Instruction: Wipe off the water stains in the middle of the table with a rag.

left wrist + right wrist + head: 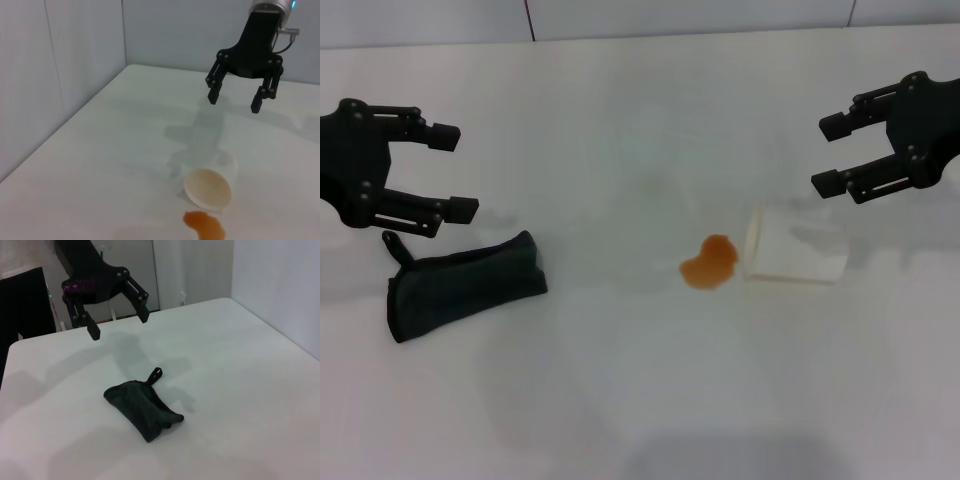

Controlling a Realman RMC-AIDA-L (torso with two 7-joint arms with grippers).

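Rag lies just below and beside the left claw; stain sits mid-table, well off toward the right arm.

We note the left gripper [448,170] hovering spread wide with nothing in it, and the rag [465,282] on the table [620,400] just nearer the robot than its fingertips, long axis running roughly left-right with a slight tilt, loop end toward the robot's left. We judge the left arm far the nearer to it. The right gripper [832,153] is likewise wide open and empty, hanging above a tipped white cup [795,257]. The orange-brown stain touches the cup's mouth on the rag's side, well apart from the rag. The right wrist view shows the rag [141,410] and its loop plainly but no stain; the left wrist view shows the stain [205,226] and the cup's tan inside [207,186] but no rag.
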